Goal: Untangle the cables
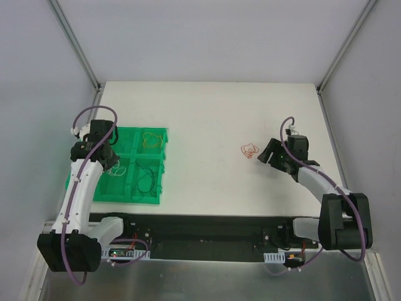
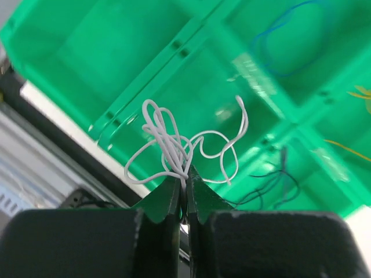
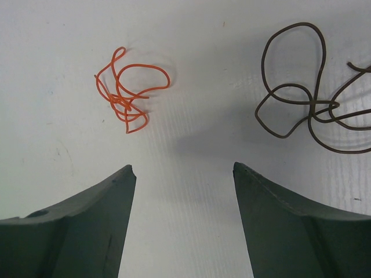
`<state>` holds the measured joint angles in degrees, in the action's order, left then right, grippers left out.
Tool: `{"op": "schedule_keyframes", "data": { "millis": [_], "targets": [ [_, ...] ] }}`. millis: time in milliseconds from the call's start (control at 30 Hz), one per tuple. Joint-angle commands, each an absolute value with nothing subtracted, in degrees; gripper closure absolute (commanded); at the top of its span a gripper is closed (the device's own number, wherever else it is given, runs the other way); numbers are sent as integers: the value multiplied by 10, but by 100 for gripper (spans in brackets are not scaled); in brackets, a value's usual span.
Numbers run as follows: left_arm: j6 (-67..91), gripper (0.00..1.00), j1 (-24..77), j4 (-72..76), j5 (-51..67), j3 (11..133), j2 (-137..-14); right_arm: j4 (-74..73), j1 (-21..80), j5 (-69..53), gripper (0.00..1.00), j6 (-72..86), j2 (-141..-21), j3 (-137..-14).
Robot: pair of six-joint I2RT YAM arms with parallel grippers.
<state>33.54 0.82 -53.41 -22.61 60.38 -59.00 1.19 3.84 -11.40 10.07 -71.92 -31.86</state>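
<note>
Left claw (image 2: pixel 185 174) pinching white cable (image 2: pixel 174 145) above green tray (image 2: pixel 87 52), which holds yellow cable (image 1: pixel 152 139) and dark cable (image 1: pixel 145 179); well right of tray, orange cable (image 3: pixel 124 101) and brown cable (image 3: pixel 301 104) on surface (image 1: pixel 207 113), right claw (image 3: pixel 182 168) spread, holding nothing.

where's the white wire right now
In the left wrist view, the white wire is pinched in the shut jaws of the left gripper, over the green tray on the left side of the table.
</note>
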Motion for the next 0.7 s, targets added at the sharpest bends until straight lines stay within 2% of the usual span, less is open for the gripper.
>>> {"op": "schedule_keyframes", "data": {
  "millis": [0, 67, 200, 233, 267, 300, 333, 367, 400, 533, 600, 667],
  "targets": [
    [416, 100, -48, -548, -213, 536, -602, 38, 36, -125, 29, 105, -729, -323],
    [410, 100, -60, -501, -151, 515, -617, 37, 37, -125, 29, 105, -733, -323],
    [439, 100, -62, -485, -127, 504, -646, 36, 38, -119, 29, 103, -729, -322],
    [439, 92, -62, -483, -124, 502, -649, 36, 38, -117, 29, 101, -726, -321],
    [439, 76, -62, -485, -126, 502, -645, 35, 37, -114, 29, 100, -724, -319],
    [440, 54, -62, -485, -132, 502, -640, 33, 38, -111, 29, 99, -723, -320],
    [439, 37, -62, -485, -140, 501, -628, 32, 38, -109, 29, 99, -722, -319],
    [439, 21, -62, -486, -148, 502, -617, 32, 38, -110, 29, 98, -722, -321],
    [435, 12, -62, -484, -155, 504, -602, 33, 38, -112, 29, 98, -722, -320],
    [390, 2, -62, -477, -135, 526, -549, 33, 39, -114, 29, 100, -727, -323],
    [356, 1, -60, -449, -83, 533, -529, 33, 40, -118, 29, 100, -728, -323],
    [342, 7, -32, -413, -37, 533, -525, 35, 47, -109, 29, 98, -727, -323]
  ]
}}
